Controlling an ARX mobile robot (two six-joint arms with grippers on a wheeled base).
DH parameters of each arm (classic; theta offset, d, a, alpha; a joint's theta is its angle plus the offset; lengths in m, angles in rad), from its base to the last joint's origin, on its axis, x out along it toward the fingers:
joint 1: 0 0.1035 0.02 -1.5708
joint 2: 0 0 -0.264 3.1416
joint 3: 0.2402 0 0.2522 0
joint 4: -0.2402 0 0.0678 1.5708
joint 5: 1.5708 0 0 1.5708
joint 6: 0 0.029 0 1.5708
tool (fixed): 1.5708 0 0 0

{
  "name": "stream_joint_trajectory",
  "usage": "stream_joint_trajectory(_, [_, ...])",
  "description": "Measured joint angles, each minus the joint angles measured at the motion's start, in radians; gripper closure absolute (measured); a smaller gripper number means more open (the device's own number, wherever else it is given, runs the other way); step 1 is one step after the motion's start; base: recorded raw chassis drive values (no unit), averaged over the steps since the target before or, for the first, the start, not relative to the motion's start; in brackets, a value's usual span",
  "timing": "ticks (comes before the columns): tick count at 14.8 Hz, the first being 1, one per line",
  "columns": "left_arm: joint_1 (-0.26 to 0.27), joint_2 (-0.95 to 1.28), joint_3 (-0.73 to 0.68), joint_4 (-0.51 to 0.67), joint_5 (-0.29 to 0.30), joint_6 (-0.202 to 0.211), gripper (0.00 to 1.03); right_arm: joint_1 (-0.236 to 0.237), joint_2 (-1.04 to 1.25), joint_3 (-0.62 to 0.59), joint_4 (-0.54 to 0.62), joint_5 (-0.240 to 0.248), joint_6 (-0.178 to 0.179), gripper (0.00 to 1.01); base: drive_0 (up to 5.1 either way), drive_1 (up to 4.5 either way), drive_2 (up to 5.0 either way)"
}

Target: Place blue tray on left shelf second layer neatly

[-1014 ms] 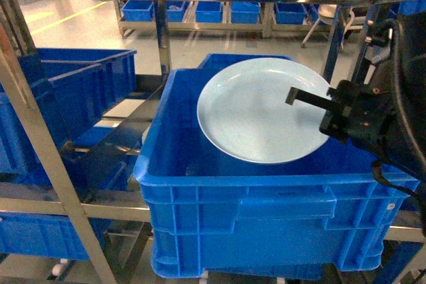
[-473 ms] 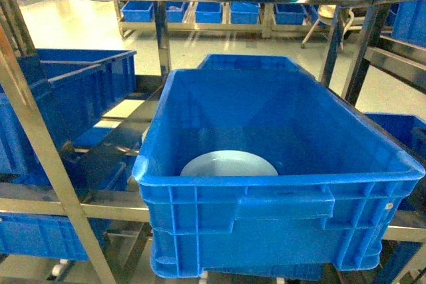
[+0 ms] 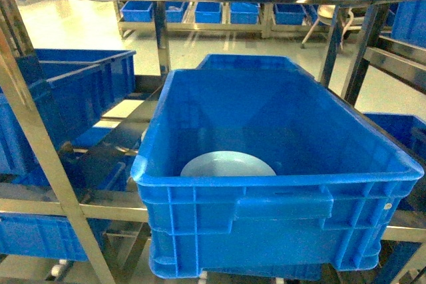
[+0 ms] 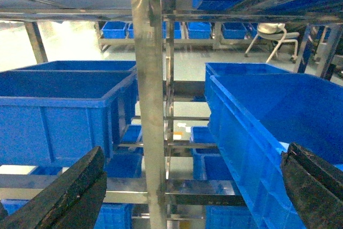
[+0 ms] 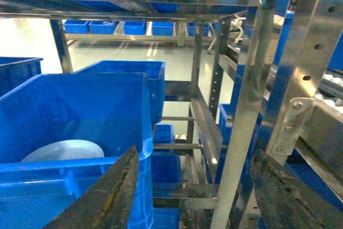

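Head view — blue tray (image 3: 228,163) half-hidden behind crate (image 3: 279,197) wall; both jaws apart, empty.

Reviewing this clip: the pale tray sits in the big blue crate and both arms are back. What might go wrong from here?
Judging from this moment:
1. The blue tray lies inside the blue crate, against the near wall. Whether it lies flat cannot be told, so "neatly" is unconfirmed.
2. The crate's near end seems to overhang the steel rail; a bump might shift it.
3. Both the left gripper and right gripper are open near the steel posts; any forward move risks a knock.
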Motion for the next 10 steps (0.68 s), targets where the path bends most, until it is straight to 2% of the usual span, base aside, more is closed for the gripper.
stream_joint_trajectory(1, [0.0, 0.0, 0.0, 0.0, 0.0, 0.0, 0.05, -0.026, -0.014, -0.005, -0.001, -0.043, 0.0, 0.51, 0.0, 0.0, 0.0])
stream_joint_trajectory(3, [0.0, 0.0, 0.0, 0.0, 0.0, 0.0, 0.05, -0.069, -0.03, -0.013, -0.005, -0.092, 0.0, 0.7, 0.0, 0.0, 0.0])
stream_joint_trajectory(4, [0.0, 0.0, 0.0, 0.0, -0.001, 0.0, 0.05, -0.129, -0.041, -0.019, -0.016, -0.17, 0.0, 0.79, 0.0, 0.0, 0.0])
stream_joint_trajectory(5, [0.0, 0.0, 0.0, 0.0, 0.0, 0.0, 0.05, -0.211, -0.049, -0.024, -0.016, -0.23, 0.0, 0.9, 0.0, 0.0, 0.0])
stream_joint_trajectory(6, [0.0, 0.0, 0.0, 0.0, 0.0, 0.0, 0.05, -0.236, -0.051, -0.027, -0.014, -0.23, 0.0, 0.99, 0.0, 0.0, 0.0])
stream_joint_trajectory(9, [0.0, 0.0, 0.0, 0.0, 0.0, 0.0, 0.05, -0.225, -0.089, -0.061, -0.014, -0.252, -0.001, 0.99, 0.0, 0.0, 0.0])
stream_joint_trajectory(10, [0.0, 0.0, 0.0, 0.0, 0.0, 0.0, 0.05, -0.225, -0.089, -0.061, -0.013, -0.251, -0.001, 0.8, 0.0, 0.0, 0.0])
